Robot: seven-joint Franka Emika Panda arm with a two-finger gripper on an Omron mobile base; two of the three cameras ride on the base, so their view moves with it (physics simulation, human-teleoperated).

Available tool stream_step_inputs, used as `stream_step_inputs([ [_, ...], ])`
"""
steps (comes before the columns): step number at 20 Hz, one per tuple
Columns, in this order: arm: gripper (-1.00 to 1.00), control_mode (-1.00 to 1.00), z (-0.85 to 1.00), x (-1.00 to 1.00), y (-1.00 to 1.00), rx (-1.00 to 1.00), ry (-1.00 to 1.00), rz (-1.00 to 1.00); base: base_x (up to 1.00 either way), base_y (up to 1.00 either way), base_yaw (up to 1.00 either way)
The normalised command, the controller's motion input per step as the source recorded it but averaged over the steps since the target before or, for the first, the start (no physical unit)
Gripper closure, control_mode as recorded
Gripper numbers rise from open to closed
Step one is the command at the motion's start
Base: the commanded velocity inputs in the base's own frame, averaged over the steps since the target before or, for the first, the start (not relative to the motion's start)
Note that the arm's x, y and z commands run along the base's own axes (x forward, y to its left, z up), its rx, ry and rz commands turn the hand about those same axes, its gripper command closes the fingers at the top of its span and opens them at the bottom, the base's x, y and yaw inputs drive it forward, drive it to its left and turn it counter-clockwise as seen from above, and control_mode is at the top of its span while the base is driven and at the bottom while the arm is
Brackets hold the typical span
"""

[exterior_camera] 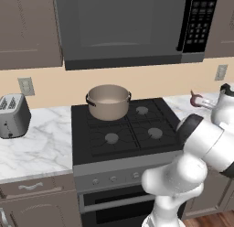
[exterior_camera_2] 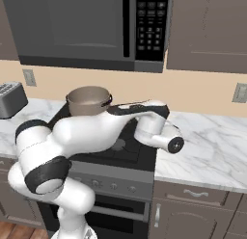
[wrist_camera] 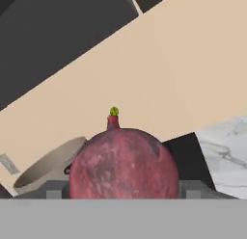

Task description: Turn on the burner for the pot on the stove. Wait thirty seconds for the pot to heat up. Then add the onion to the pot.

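On the black stove (exterior_camera: 119,134) the pot (exterior_camera: 108,101) sits empty, while the gripper (wrist_camera: 123,197) clasps the onion (wrist_camera: 123,164), not yet dropped in.

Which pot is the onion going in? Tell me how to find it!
Look at the black stove under the big microwave. The pot sits on its back left burner, near the tan wall. It is wide, tan-beige and empty, with two small dark handles, and it is the one thing standing on the stove; the other three burners are bare.
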Motion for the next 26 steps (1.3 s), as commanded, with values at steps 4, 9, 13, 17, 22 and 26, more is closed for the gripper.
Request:
stream_step_inputs([
  [4, 1.00, -1.00, 0.92, -0.62, 1.00, 0.00, -0.07, 0.11, 0.00, 0.00, 0.00],
  [9, 1.00, -1.00, 1.00, -0.50, 1.00, -0.03, -0.01, 0.09, 0.00, 0.00, 0.00],
  [13, 1.00, -1.00, 0.83, -0.61, 0.99, -0.15, 0.00, 0.12, 0.00, 0.00, 0.00],
  [17, 1.00, -1.00, 0.67, -0.59, 1.00, -0.17, 0.06, 0.09, 0.00, 0.00, 0.00],
  [22, 1.00, -1.00, 0.44, -0.51, 1.00, -0.22, 0.12, 0.06, 0.00, 0.00, 0.00],
  [26, 1.00, -1.00, 0.23, -0.30, 1.00, -0.31, 0.22, 0.00, 0.00, 0.00, 0.00],
])
